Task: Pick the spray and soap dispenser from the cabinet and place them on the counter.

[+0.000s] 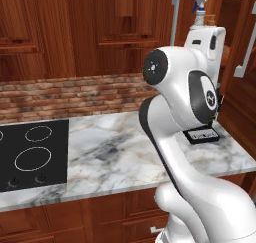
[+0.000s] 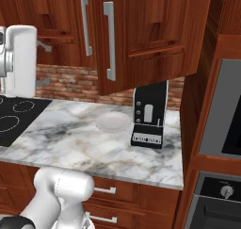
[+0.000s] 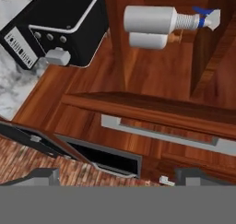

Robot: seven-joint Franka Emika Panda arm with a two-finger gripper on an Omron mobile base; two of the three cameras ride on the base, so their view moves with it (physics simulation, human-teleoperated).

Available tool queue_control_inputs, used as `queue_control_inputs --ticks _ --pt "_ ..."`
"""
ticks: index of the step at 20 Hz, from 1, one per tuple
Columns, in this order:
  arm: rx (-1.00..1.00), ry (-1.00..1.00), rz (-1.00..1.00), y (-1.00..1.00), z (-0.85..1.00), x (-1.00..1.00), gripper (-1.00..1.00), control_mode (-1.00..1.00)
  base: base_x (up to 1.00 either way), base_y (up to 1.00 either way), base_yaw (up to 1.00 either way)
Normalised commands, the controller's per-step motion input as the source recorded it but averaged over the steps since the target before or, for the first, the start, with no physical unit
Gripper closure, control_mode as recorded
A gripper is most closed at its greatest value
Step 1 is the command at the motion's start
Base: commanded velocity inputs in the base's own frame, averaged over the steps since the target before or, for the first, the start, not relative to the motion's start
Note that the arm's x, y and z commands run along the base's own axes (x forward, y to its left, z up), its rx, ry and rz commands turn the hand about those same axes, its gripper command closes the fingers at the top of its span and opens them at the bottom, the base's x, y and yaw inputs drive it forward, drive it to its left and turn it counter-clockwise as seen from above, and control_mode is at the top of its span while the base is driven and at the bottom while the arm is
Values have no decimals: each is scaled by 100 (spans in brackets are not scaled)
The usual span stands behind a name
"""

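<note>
Marble counter (image 2: 70, 143); coffee machine (image 2: 149, 115) beside plate (image 2: 113, 121)

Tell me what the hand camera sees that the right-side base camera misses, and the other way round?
Hand view alone: the slim grey-white spray bottle with a blue trigger and the squat grey-white soap dispenser beside it, on the wooden shelf of the dark reddish-brown cabinet.

Right base view alone: a round white plate and the black cooktop.

Both: the black coffee machine on the veined marble counter.
</note>
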Motion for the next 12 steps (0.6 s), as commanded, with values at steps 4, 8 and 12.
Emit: queue_control_inputs --ticks 4,8,12 --pt "-1 -3 -13 0 0 17 -100 -100 0 0 0" --pt "0 -3 -14 0 0 22 -100 -100 0 0 0" --pt "0 -5 -10 0 0 18 -100 -100 0 0 0"
